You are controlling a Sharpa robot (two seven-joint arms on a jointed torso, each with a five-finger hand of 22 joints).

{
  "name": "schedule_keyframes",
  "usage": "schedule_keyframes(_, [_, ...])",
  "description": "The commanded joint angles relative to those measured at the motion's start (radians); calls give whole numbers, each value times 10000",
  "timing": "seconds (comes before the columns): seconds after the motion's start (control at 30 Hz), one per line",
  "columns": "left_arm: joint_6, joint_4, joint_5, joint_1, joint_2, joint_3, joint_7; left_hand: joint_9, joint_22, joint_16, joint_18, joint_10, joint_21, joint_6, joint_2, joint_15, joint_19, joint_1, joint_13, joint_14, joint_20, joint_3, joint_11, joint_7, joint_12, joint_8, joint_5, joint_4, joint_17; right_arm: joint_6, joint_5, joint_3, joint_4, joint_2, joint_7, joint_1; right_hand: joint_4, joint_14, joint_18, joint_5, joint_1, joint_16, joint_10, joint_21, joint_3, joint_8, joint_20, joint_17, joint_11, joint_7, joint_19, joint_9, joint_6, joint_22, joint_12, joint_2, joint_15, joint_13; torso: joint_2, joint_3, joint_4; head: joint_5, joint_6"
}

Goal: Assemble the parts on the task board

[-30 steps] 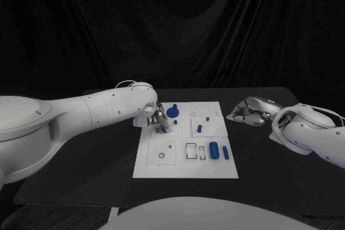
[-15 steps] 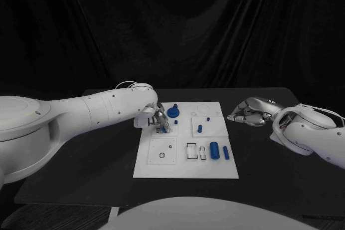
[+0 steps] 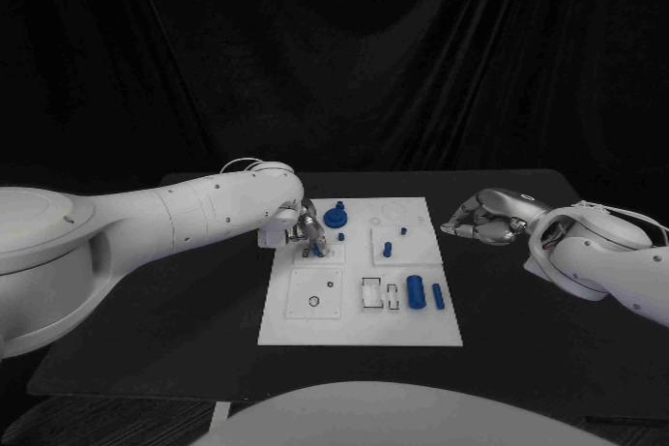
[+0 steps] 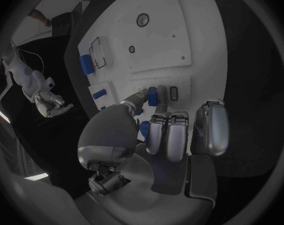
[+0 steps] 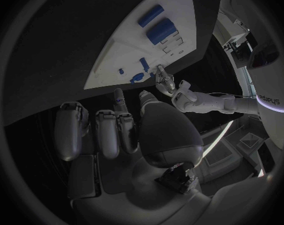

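Left wrist view: left hand [image 4: 156,135] pinches small blue peg [image 4: 152,96] over task board [image 4: 173,30]; tilt could jam/drop it. Right hand [image 3: 482,217] clenched, idle.

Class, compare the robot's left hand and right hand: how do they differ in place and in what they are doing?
The left hand is over the task board, its fingers at a small blue part. The right hand is off the board, over bare table, its fingers curled on nothing. Both are silver.

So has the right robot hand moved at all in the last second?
No. The right robot hand sits at the same spot off the task board's far right corner, fingers curled, holding nothing.
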Motion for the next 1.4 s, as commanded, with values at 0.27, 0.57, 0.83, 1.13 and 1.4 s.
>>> schedule_keyframes(0.27, [-347, 227, -21, 34, -108, 2, 33, -29, 1904, -43, 94, 1041, 26, -36, -25, -65, 44, -58, 2626, 1056, -12, -50, -59, -36, 27, -89, 18, 118, 2635, 82, -16, 7, -9, 1, -182, -24, 6, 784, 206, 69, 89, -60, 1065, -27, 45, -22, 49, 1357, 55, -3, 88, -3, -64, 1908, 36, 10, 65, 2628, 3, 1, -6, -2, 1])
schedule_keyframes(0.57, [-149, 182, -19, 41, -61, 2, 13, -46, 1893, -43, 101, 1041, -9, -68, -16, -61, 23, -98, 2626, 1056, -13, -70, -49, -25, 27, -129, -49, 178, 2635, 88, -16, 7, -1, 8, -182, -24, 11, 786, 205, 67, 97, -56, 1065, -29, 51, -20, 49, 1364, 55, -3, 88, -2, -58, 1908, 36, 22, 64, 2628, 5, 3, -5, -22, 1])
schedule_keyframes(0.83, [-134, 141, -18, 29, -11, 1, 13, -57, 1881, -43, 109, 1041, -44, -90, -8, -57, 0, -105, 2626, 1056, -12, -73, -45, -19, 27, -153, -86, 199, 2635, 81, -16, 7, 13, 10, -180, -24, 11, 786, 205, 67, 97, -56, 1065, -29, 51, -20, 49, 1364, 55, -3, 88, -2, -58, 1908, 36, 22, 64, 2628, 9, 4, -5, -16, 1])
schedule_keyframes(1.13, [-165, 132, -18, 23, 42, 0, 31, -62, 1880, -43, 109, 1041, -47, -101, -3, -55, -2, -98, 2626, 1056, -12, -70, -43, -18, 27, -166, -107, 202, 2635, 68, -16, 7, 19, 19, -175, -29, 11, 786, 205, 67, 97, -56, 1065, -29, 51, -20, 49, 1364, 55, -3, 88, -2, -58, 1908, 36, 22, 64, 2628, 11, 1, -4, -8, 1])
schedule_keyframes(1.4, [-146, 105, -18, 11, 67, 0, 41, -72, 1868, -43, 118, 1041, -87, -126, -4, -51, -29, -87, 2626, 1056, -10, -69, -38, -11, 27, -190, -136, 206, 2635, 46, -16, 7, 29, 14, -172, -31, 11, 786, 205, 67, 97, -56, 1065, -29, 51, -20, 49, 1364, 55, -3, 88, -2, -58, 1908, 36, 22, 64, 2628, 4, 4, -6, -13, 1])
